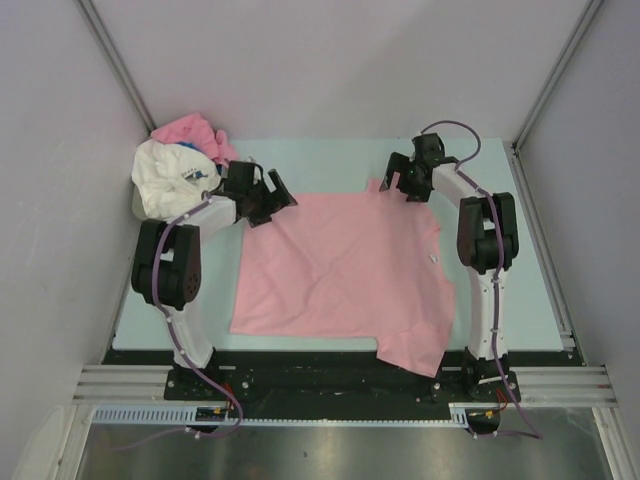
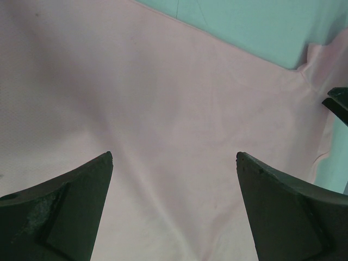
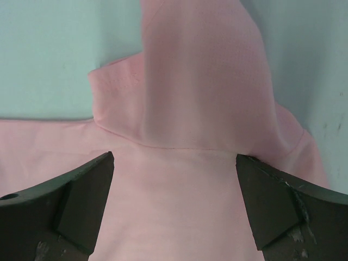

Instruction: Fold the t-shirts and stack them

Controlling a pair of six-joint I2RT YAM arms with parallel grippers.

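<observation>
Pink t-shirt (image 1: 340,270) lies spread on table (image 1: 540,290) centre; soft, light, limp cloth, probably wrinkles easily. Left tool (image 2: 174,157), right tool (image 3: 174,157) both spread wide, pinching nothing, above far edge. Best hold: far corners, sleeve (image 3: 201,70).

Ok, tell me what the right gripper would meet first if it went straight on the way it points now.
The open right gripper would meet the spread pink t-shirt first, near the seam where its sleeve joins. The cloth looks close ahead, though the gap is hard to judge.
</observation>
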